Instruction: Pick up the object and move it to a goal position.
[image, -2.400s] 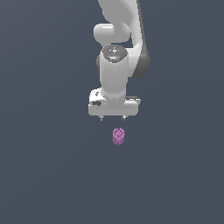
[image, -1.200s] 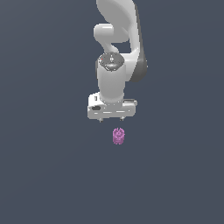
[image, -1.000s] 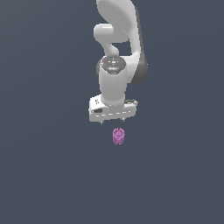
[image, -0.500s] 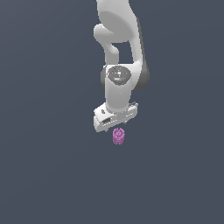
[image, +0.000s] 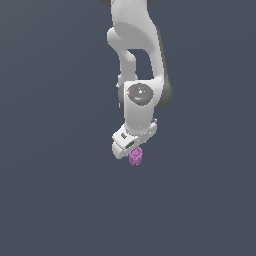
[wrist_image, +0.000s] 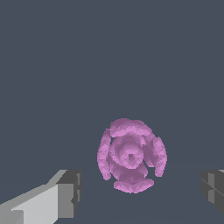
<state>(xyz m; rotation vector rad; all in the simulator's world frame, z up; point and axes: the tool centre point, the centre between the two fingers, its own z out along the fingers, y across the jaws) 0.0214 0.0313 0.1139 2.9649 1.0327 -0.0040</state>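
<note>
1. The white arm (image: 135, 60) reached down from the top of the exterior view, its wrist turned at a slant.
2. The gripper (image: 131, 150) sat low, right over the object (image: 135, 156), and its white body covered the object's upper edge in that view.
3. The object, a small pink-purple knobbly cylinder, stood on the plain dark grey floor (image: 55, 200), near the middle of the exterior view.
4. From the wrist view, the object (wrist_image: 131, 155) was seen end-on: a ring of rounded lobes around a raised centre.
5. The fingers were spread wide, one grey pad (wrist_image: 70, 194) to one side and the other pad (wrist_image: 213, 190) well off to the other, with the object between them.
6. Neither pad touched the object; clear floor showed on both sides of it, and it lay somewhat closer to the first pad.
7. Nothing was gripped; the object rested free on the floor.
</note>
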